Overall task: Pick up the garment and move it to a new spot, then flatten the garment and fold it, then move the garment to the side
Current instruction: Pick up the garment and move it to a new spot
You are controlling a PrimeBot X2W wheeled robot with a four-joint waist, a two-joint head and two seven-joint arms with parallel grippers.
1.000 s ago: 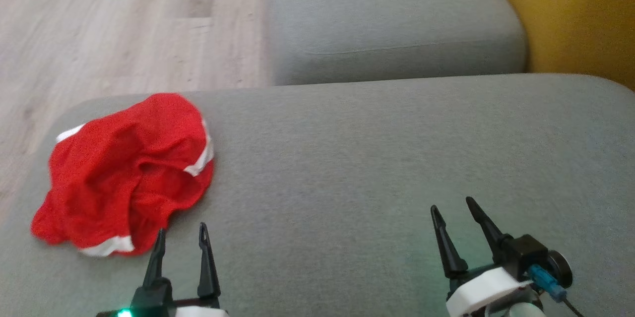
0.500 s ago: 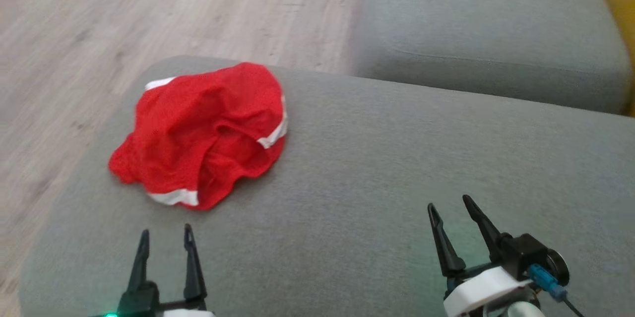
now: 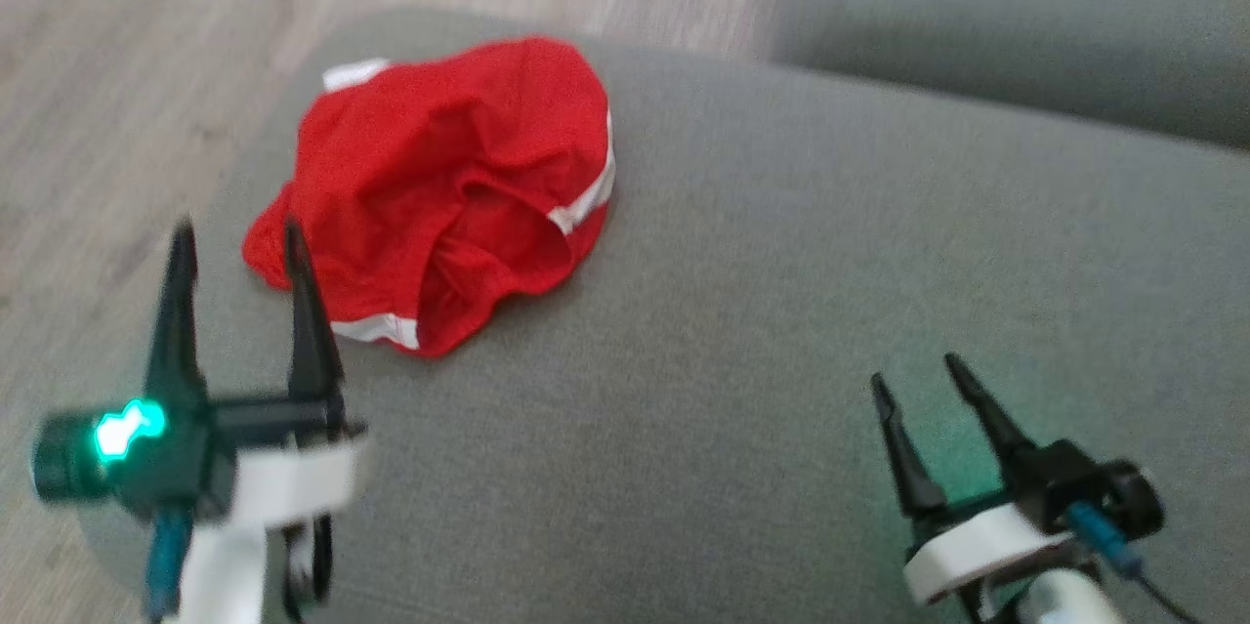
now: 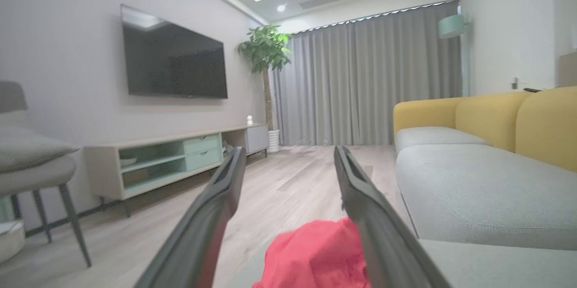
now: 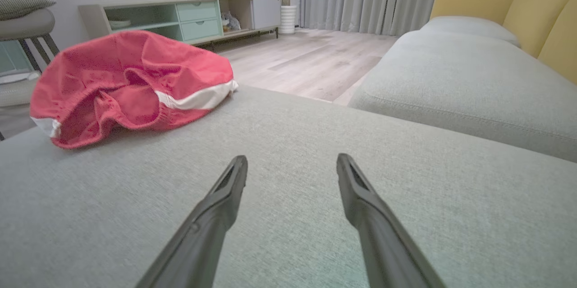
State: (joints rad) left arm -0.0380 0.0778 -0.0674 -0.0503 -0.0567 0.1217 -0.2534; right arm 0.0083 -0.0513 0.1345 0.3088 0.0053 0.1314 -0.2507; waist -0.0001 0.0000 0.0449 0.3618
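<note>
1. Grey sofa cushion (image 3: 742,331) lies across the foreground, with wooden floor (image 3: 117,58) beyond its far left corner.
2. Left tool (image 3: 235,231) hangs with its fingers (image 3: 305,321) spread wide and nothing between them, just short of the near left edge of the garment (image 3: 459,185). The head view blurs it, so I cannot tell whether the inner finger touches cloth.
3. Right tool (image 3: 916,372) is likewise wide and empty, low over bare cushion and well apart from the garment.
4. The garment is red with white bands and lies crumpled in a heap near the cushion's far left corner.
5. Handling, as a judgement: it looks thin, soft and light. It will probably sag and bunch when lifted, and nothing about it is fragile. The white-banded hem (image 3: 376,331) nearest the left tool looks the best place to pinch. Taking one layer at an edge should make the flattening easier.
6. Hard to read: the folds hide the garment's true shape, its waistband and its underside. The left wrist view cuts off its lower part at the bottom edge.
</note>
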